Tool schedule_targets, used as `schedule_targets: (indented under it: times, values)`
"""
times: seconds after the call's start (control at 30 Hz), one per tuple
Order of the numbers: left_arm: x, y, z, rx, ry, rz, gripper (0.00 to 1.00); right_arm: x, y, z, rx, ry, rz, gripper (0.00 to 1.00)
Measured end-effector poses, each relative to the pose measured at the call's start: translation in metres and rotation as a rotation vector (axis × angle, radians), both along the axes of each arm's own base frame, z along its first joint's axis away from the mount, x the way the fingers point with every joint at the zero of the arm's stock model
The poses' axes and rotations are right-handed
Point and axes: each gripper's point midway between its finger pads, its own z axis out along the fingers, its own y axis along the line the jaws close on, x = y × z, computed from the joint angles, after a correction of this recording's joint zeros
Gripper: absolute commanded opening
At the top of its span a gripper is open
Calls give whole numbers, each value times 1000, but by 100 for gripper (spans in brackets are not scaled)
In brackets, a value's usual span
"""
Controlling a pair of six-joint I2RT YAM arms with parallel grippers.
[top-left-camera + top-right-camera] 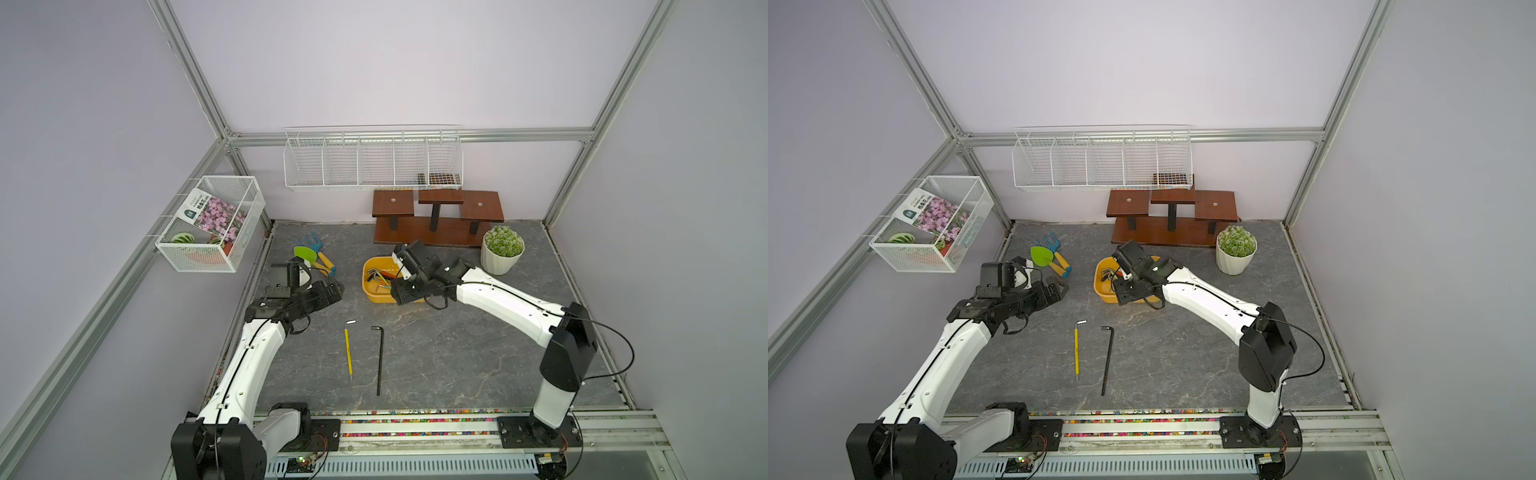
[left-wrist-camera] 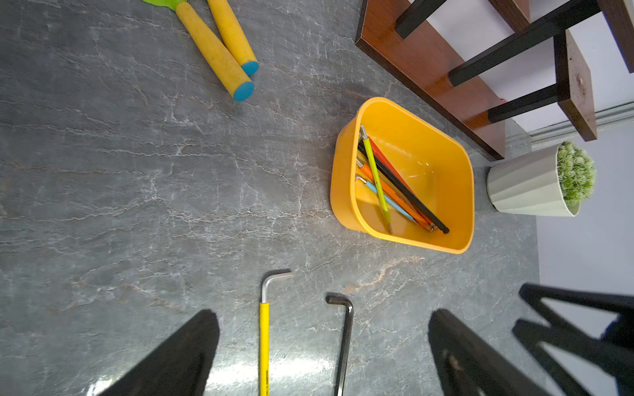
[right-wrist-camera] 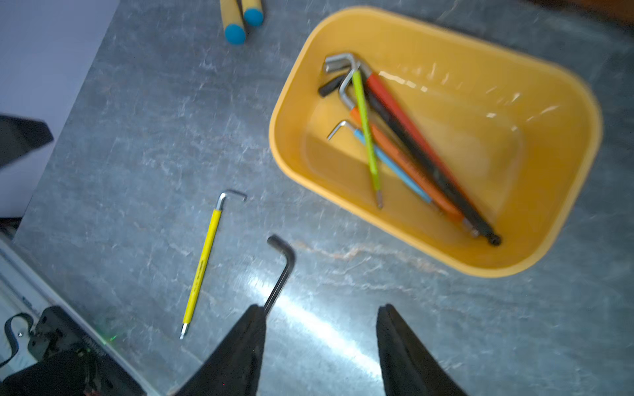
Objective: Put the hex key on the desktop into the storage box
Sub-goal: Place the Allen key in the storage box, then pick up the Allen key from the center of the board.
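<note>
Right gripper (image 3: 322,307) jaws stood apart, nothing between them. Left gripper (image 2: 322,313) jaws were also spread wide and empty.

Two hex keys lay flat on the desktop (image 1: 457,353), side by side and not touching: a yellow-sleeved hex key (image 1: 348,353) and a plain black hex key (image 1: 379,359). Their bent ends pointed toward the back wall. Neither one touched either gripper.

In both top views the right gripper hung at the storage box (image 1: 372,291), its wrist covering part of the tub. Both loose keys were well apart from it, toward the robot's base. In the right wrist view, one black fingertip (image 3: 255,319) hid the black key's shaft. The left gripper hovered just beside the garden tools (image 1: 316,255), above the desk. In its wrist view the bent ends of both keys showed between its fingers, lower down on the surface.

The box already held a bundle of hex keys (image 3: 404,137) with green, red, black, orange and blue shafts, all lying slantwise along one side.

Writing: the yellow sleeve and the orange sleeve carried dark print too small to read. A seed packet (image 1: 212,216) with pink flowers sat in the wire basket (image 1: 199,257) on the left wall; its label was illegible.
</note>
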Motion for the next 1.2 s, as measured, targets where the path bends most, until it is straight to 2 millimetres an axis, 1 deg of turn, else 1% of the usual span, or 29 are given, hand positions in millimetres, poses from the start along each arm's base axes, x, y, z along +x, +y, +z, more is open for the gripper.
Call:
schedule_targets:
  times: [0.13,0.23,0.3,0.4,0.5,0.8,0.93,1.03,1.2]
  values:
    - [0,0,1,-1,-4,-1,100,-43,23,-36,-57,72,12,56]
    - [0,0,1,-1,-4,-1,100,-67,39,-64,-101,117,25,55]
    - [0,0,1,-1,-5,0,100,-77,46,-84,-133,149,23,55]
    - [-1,0,3,0,-10,1,100,-85,46,-111,-186,192,2,55]
    - [-1,1,5,4,-18,5,100,-87,44,-128,-226,218,-24,55]
    - [-1,1,5,4,-20,5,100,-85,48,-146,-252,244,-45,53]
    - [-1,1,5,4,-20,5,100,-82,52,-146,-249,238,-54,50]
    - [-1,1,6,4,-20,5,100,-81,50,-147,-262,232,-63,43]
    - [-1,1,6,3,-20,5,100,-77,39,-148,-309,207,-80,20]
